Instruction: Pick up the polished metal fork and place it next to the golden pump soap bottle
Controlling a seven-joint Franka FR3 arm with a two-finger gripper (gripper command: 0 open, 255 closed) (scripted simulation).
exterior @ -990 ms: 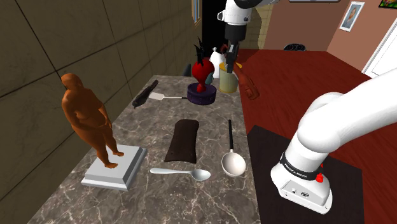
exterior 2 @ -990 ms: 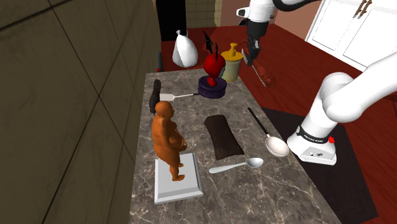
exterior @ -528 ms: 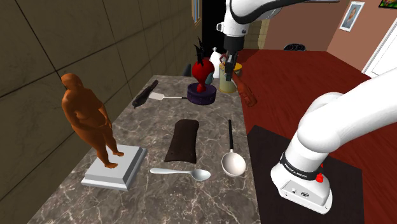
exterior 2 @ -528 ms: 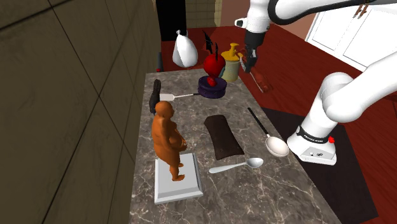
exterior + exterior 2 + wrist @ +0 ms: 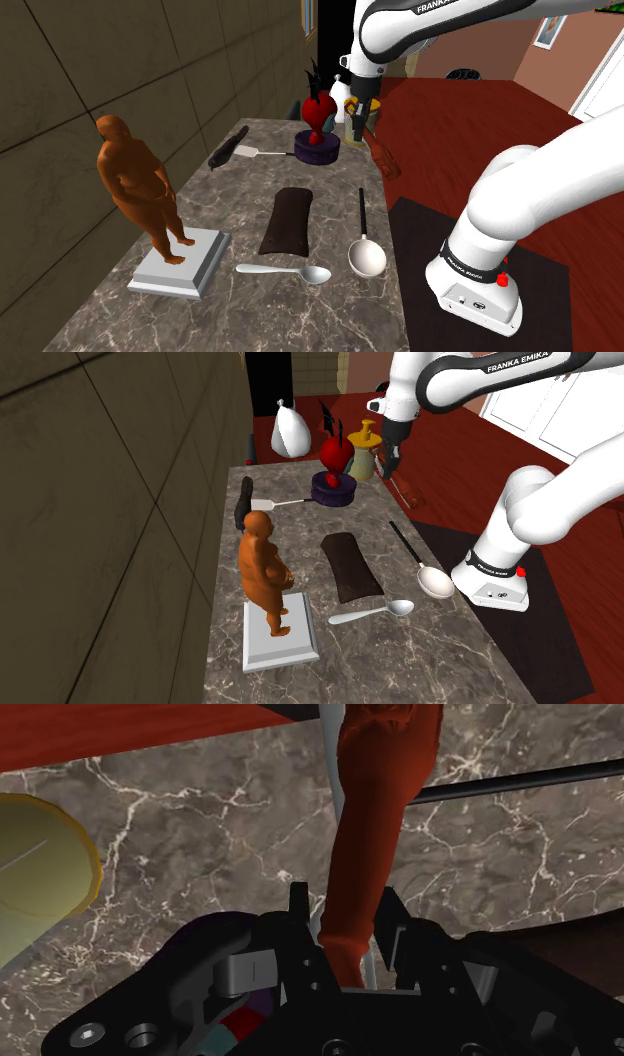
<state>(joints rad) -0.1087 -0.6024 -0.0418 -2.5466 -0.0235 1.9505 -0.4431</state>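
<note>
**Fork in the gripper's clasp at the far end of the counter, just beside the soap bottle**

The black gripper [image 5: 361, 112] hangs over the far end of the marble counter [image 5: 320, 305], its fingers pinching one end of the fork [image 5: 384, 156]. The fork is drawn reddish-brown, with a thin grey strip beside it in the wrist view. It slants down from the fingers toward the shoulder view's right, and its lower end lies close to the counter's right edge. Whether it touches the surface cannot be told.

The yellowish pump soap bottle [image 5: 362, 455] stands at the far right corner of the counter, just beside the gripper on the shoulder view's left. Left of the bottle, and near it, is a dark purple bowl [image 5: 318, 149] with a red spiky ornament [image 5: 318, 108] rising out of it. A black-handled spatula [image 5: 231, 150] lies further left, its pale blade pointing away from the bowl.

Nearer on the counter lie:
- a dark brown pouch [image 5: 287, 221] in the middle;
- a ladle [image 5: 366, 256] with a long black handle to its right, the handle pointing toward the fork;
- a white spoon [image 5: 286, 271] nearest.

An orange-brown figurine [image 5: 138, 180] stands on a white base [image 5: 182, 263] at the near left. Beyond the counter's far end sits a white pear-shaped object [image 5: 290, 432].
</note>
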